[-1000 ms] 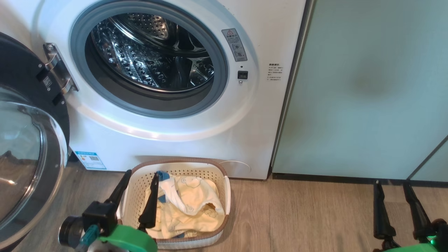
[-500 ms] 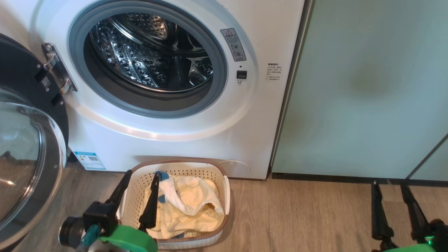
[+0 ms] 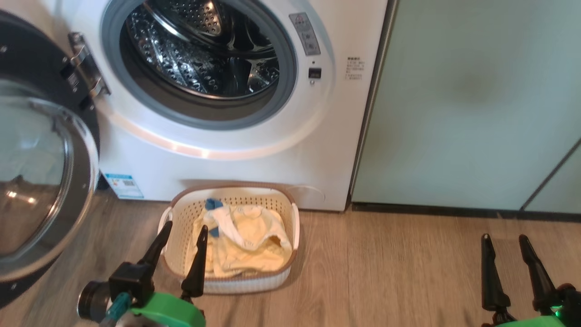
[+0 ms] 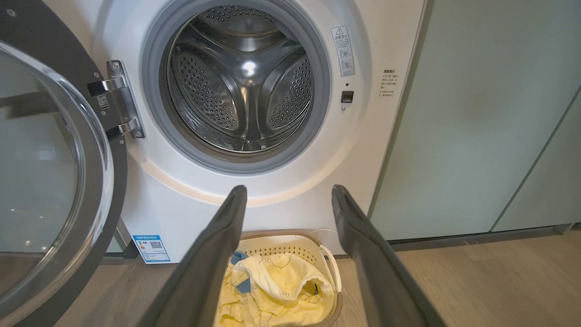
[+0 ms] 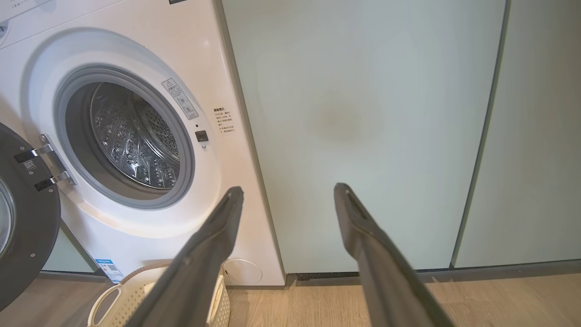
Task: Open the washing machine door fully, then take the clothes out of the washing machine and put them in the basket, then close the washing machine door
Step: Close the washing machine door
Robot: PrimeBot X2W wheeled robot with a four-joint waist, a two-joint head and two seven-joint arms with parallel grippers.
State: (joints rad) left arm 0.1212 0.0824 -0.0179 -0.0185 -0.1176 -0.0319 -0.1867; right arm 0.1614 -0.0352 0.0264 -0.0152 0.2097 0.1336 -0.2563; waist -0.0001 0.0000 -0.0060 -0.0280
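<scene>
Both grippers are spread wide with nothing between their fingers. The left gripper (image 3: 186,225) sits low on the left of the head view, with its fingers pointing up that view. One finger crosses the left rim of the basket (image 3: 245,285) and the other lies across the near edge of the clothes (image 3: 247,243). Whether either finger touches them cannot be told. In the left wrist view the basket shows low between the two fingers, and the machine is straight ahead. The right gripper (image 3: 504,237) is well apart at the lower right, over bare wooden floor (image 3: 386,272) in front of pale green cabinet panels (image 3: 476,104).

The clothes are a crumpled pale yellow heap with white trim and small blue patches, and all of them lie inside the basket. The basket stands on the floor just before the machine (image 3: 254,172), below its opening and beside the round flap (image 3: 308,193).

Past the grey ring, the steel drum (image 4: 245,81) shows nothing but bare perforated metal. The door (image 3: 41,172) is swung wide open to the left on its metal hinge (image 3: 86,68), and the inner side of its glass bowl faces the camera. A small blue label (image 3: 123,185) sits low on the machine front, near the door's lower edge.
</scene>
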